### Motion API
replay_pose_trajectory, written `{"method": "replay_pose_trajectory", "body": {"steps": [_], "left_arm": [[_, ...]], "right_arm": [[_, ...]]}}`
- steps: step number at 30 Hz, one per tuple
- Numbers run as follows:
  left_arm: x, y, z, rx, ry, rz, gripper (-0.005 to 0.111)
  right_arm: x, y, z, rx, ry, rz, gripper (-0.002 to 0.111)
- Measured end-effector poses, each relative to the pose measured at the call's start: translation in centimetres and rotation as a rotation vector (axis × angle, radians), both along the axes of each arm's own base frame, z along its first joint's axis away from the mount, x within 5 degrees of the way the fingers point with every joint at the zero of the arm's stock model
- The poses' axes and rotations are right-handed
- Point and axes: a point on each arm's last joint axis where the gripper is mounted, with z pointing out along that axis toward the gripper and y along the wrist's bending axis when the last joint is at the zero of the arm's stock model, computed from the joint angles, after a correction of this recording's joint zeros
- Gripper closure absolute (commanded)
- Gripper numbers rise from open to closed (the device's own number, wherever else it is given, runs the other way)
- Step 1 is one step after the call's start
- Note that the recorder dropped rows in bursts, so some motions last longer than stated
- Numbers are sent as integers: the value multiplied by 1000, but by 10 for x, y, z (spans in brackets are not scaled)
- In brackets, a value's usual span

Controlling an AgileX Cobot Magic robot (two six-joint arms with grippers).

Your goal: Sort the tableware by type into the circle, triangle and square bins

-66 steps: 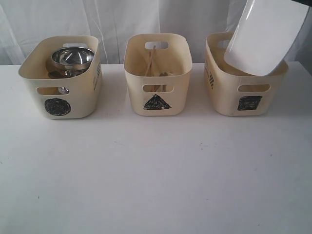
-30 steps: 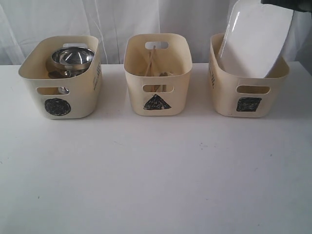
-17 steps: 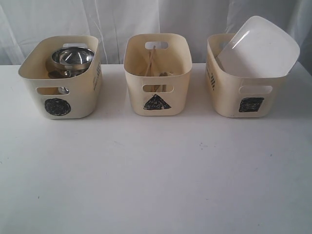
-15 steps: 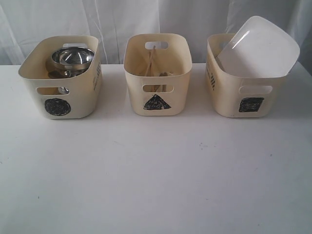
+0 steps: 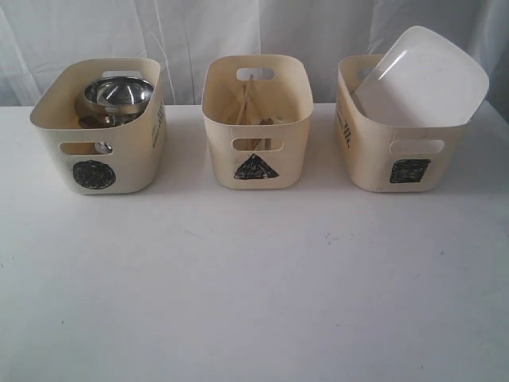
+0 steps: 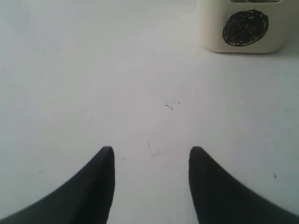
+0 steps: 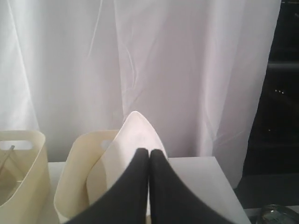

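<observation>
Three cream plastic tubs, smooth, w/ rounded corners and handle cut-outs, stand in a row across the upper part of the ext. view on a matte white worktop (image 5: pixel 254 278), white pleated curtain (image 5: pixel 199 32) behind. The circle bin (image 5: pixel 131 167) at upper left holds a shiny steel bowl (image 5: pixel 119 93) sitting below the rim on other steel pieces I can't tell apart. The triangle bin (image 5: pixel 219 131), upper middle, has thin wooden chopsticks (image 5: pixel 246 99) leaning vs its back wall. The square bin (image 5: pixel 370 163) at upper right carries the big glossy white plate (image 5: pixel 425 79), square w/ rounded corners. It sits tilted, lower edge down inside the tub, upper corner well above the rim and out past the bin's right side. The bins stand apart, none touching. Open worktop fills the lower half of the frame, so lots of room there; the worktop's right edge runs just beside the square bin. My left end effector (image 6: pixel 152 150) has its dark pointed fingers spread wide w/ nothing between them, low over plain worktop, the circle bin ahead and well apart. My right end effector (image 7: pixel 149 151) has its fingers pressed together tip to tip, gripping nothing; the plate's raised corner lies beyond the fingertips, not in them, w/ the square bin under it.
</observation>
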Motion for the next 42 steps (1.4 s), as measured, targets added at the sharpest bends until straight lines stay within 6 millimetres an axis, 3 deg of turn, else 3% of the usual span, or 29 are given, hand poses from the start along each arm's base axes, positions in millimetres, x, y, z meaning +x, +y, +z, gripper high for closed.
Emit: {"method": "replay_pose_trajectory", "body": {"steps": [9,18,26,42], "left_arm": [[0,0,0,0,0,0,53],[0,0,0,0,0,0,53],[0,0,0,0,0,0,53],[0,0,0,0,0,0,53]], "right_arm": [[-81,28,-28,3,-25,171,108],[-121,47,-51,-9,-36,316,108],[-134,52,-53,63,-68,350,108],[-136,52,-53,49,-65,352,108]]}}
